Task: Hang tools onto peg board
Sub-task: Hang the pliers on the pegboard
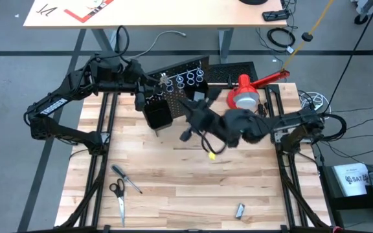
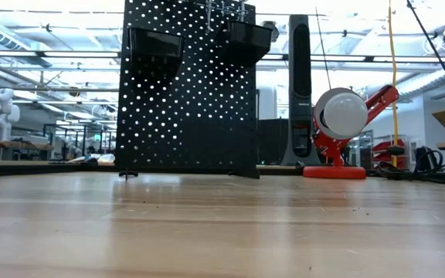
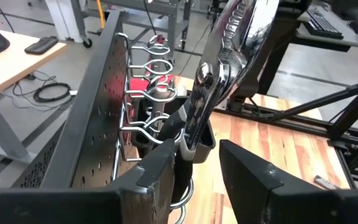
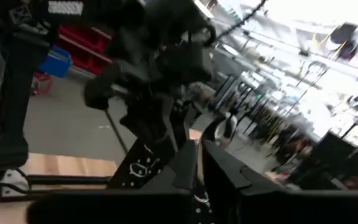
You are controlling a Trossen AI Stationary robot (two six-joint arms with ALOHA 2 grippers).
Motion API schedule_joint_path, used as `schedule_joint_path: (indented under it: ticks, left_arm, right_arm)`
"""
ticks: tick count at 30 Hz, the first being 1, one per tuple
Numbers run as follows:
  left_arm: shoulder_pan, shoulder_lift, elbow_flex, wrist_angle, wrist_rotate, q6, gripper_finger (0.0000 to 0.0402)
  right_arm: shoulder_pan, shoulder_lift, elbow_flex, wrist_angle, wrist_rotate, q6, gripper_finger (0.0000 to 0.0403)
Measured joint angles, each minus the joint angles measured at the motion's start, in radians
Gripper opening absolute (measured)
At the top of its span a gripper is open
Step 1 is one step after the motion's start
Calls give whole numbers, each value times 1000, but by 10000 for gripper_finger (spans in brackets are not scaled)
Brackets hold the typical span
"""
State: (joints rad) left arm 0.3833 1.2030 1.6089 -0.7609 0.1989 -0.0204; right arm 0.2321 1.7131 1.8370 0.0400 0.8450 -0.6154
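Pliers stand among board rings, left gripper (image 3: 197,168) part open beside them. Right gripper (image 4: 199,163) near shut, empty.

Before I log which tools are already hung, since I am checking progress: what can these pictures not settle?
- Pliers, left wrist view: their lower end is hidden behind the left gripper; whether they sit in a ring cannot be told.
- Right gripper, right wrist view: motion blur hides what lies beyond.
- Peg board, low view: the top edge cuts off the rings.
- Small metal piece, high view: too small to identify.
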Motion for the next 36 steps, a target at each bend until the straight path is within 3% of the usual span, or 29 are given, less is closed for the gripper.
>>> schedule_joint_path:
  ticks: [9, 13, 20, 36]
  left_arm:
    - [-6, 1, 0, 0, 6, -1, 144]
    - [-6, 1, 0, 1, 7, 0, 144]
    - [-6, 1, -1, 3, 7, 2, 144]
    - [-6, 2, -2, 16, 35, -1, 144]
  right_arm:
    - [-149, 27, 0, 3, -179, 83, 162]
    - [-191, 35, 0, 44, -199, 83, 195]
    - [-231, 37, 0, 93, -244, 64, 198]
    - [-265, 38, 0, 119, -242, 80, 197]
